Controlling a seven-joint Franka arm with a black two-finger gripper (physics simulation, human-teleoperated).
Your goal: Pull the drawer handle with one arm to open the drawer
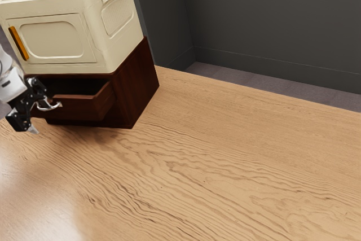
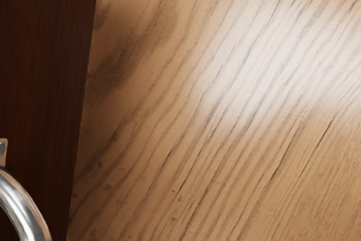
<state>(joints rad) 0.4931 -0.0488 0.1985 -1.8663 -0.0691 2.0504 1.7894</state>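
Note:
At the exterior view's left edge, my gripper (image 1: 41, 115) stands at the drawer's front with its black fingers spread wide apart. The silver curved handle (image 1: 47, 106) is beside the upper finger; whether they touch I cannot tell. The dark brown drawer (image 1: 87, 108) is pulled partway out of its cabinet (image 1: 135, 86), and its dark hollow shows from above. In the wrist view, the handle (image 2: 21, 207) curves out at the lower left from the dark wooden front (image 2: 42, 83).
A cream box (image 1: 59, 38) with rails on top and an orange strip sits on the cabinet. The wood-grained table (image 1: 225, 162) extends toward the exterior view's right. Grey walls (image 1: 271, 26) rise behind it.

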